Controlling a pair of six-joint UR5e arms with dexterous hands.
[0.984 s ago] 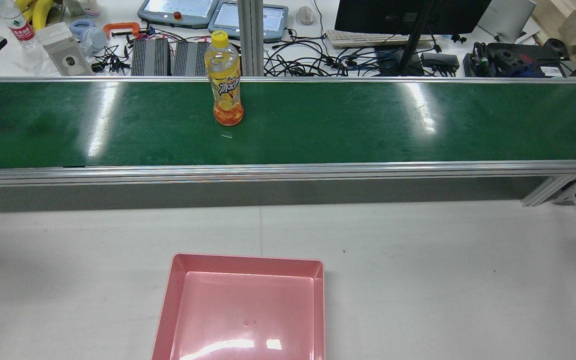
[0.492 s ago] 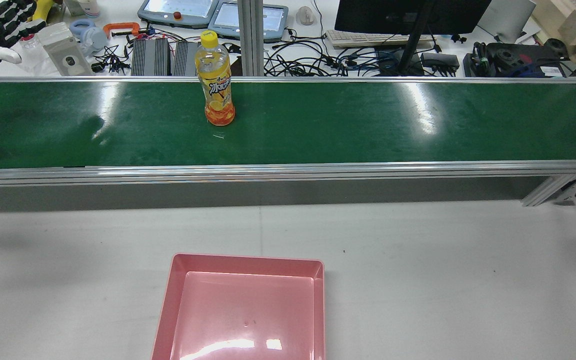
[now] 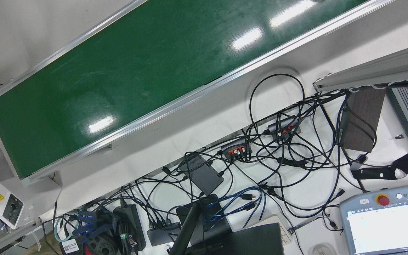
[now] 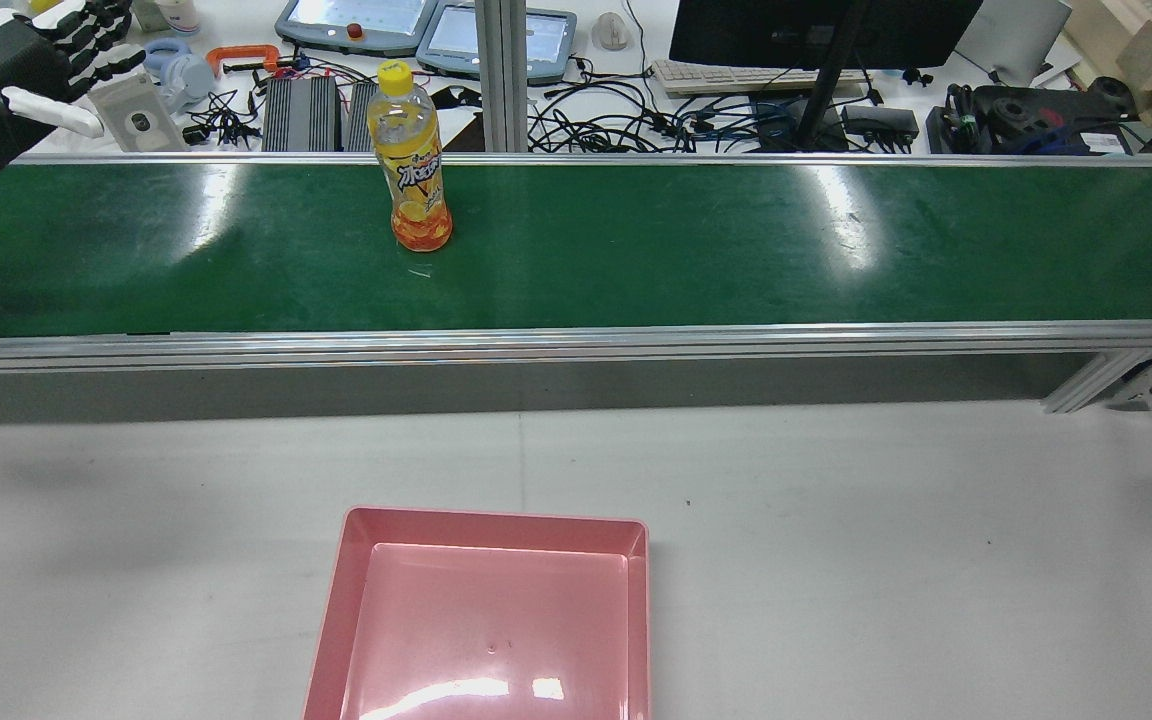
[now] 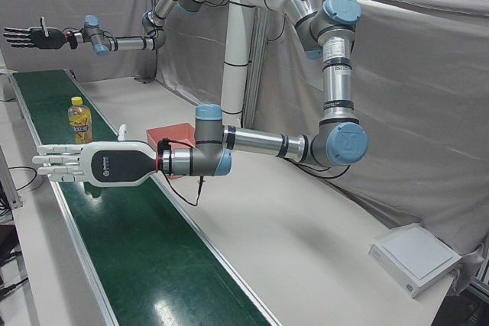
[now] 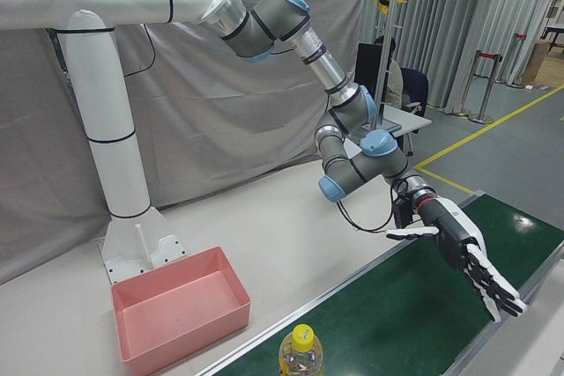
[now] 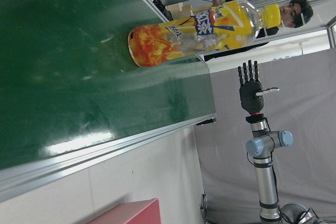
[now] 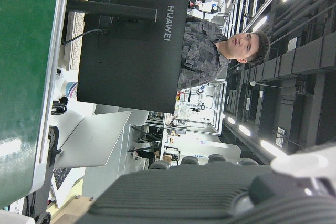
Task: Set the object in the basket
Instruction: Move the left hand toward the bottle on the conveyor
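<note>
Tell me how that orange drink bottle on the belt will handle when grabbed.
The bottle stands tall on a narrow base, so a side nudge could likely tip it. Looking empty, it probably feels light. Its smooth, round plastic may slip or roll.

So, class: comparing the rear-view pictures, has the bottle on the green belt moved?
Yes. The bottle has shifted left along the green belt, away from the fixed upright post behind it, and stands upright.

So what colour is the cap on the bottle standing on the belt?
Yellow. The cap on the bottle shows best in the left hand view.
</note>
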